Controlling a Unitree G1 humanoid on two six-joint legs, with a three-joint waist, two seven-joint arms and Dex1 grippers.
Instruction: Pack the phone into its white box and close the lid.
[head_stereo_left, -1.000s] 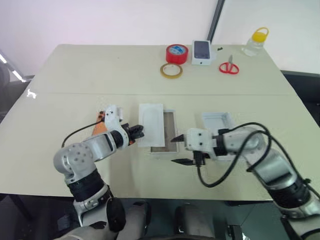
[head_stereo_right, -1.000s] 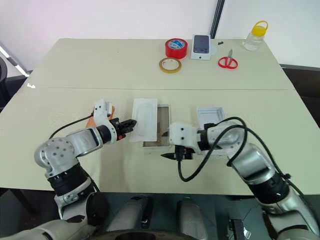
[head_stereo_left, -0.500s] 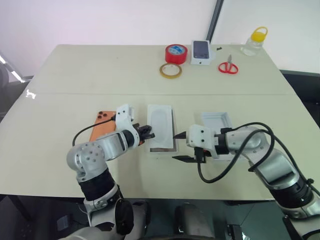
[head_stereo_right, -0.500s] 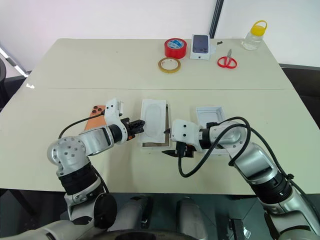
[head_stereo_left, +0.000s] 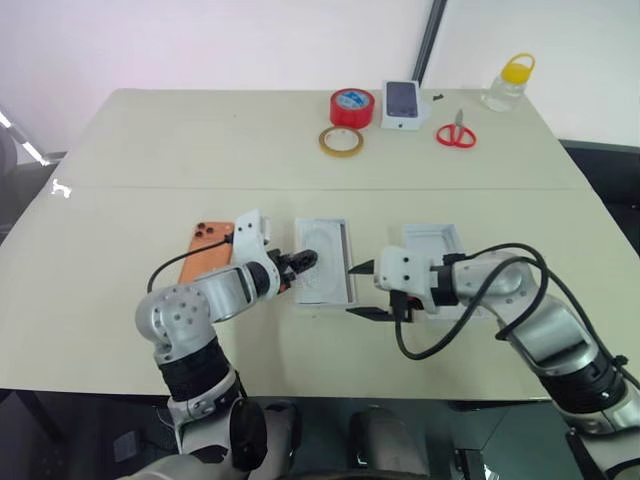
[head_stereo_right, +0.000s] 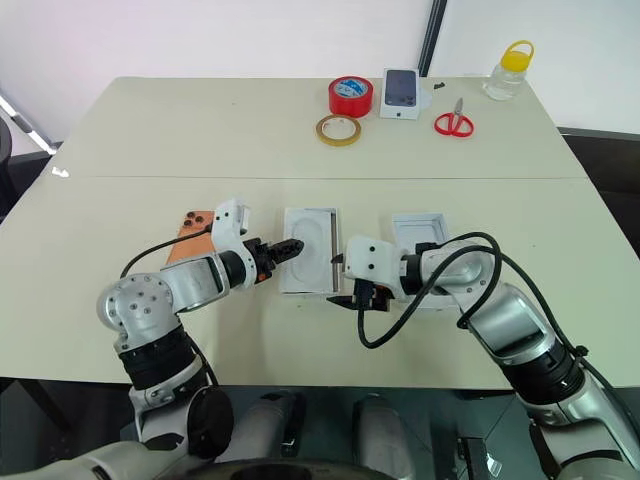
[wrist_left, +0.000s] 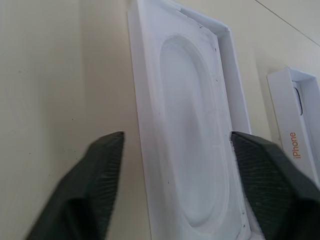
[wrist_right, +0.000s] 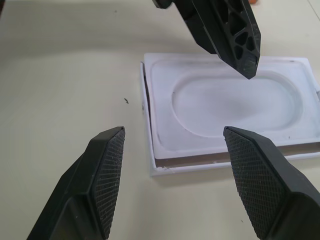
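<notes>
- Starting from the table's left side: the phone lies flat, back up, lens cluster toward the far edge, just beside the left arm; nothing is gripping it; I'd guess it's stiff, slick and a bit heavy for its size, so pinching across the two long edges looks safer than the glassy back; it's low to the table too, so getting a finger under could be fiddly
- left gripper has its jaws spread wide and empty, tips over the near-left edge of the white box
- the box sits mid-table toward the near edge with the flat insert lying in it; light cardboard, probably slides if nudged; that insert likely stays in, with the phone going in next, best pinched at a rim
- right gripper is also wide and holding nothing, just off the box's near-right corner
- the lid rests hollow-side up further right, partly behind the right arm; light, slightly crushable, take it by the side walls
- view differences: head views show the phone and whole layout; the left wrist view adds orange lettering on the lid's wall; the right wrist view shows a brownish strip under the insert's edge, so it may not be fully seated
</notes>
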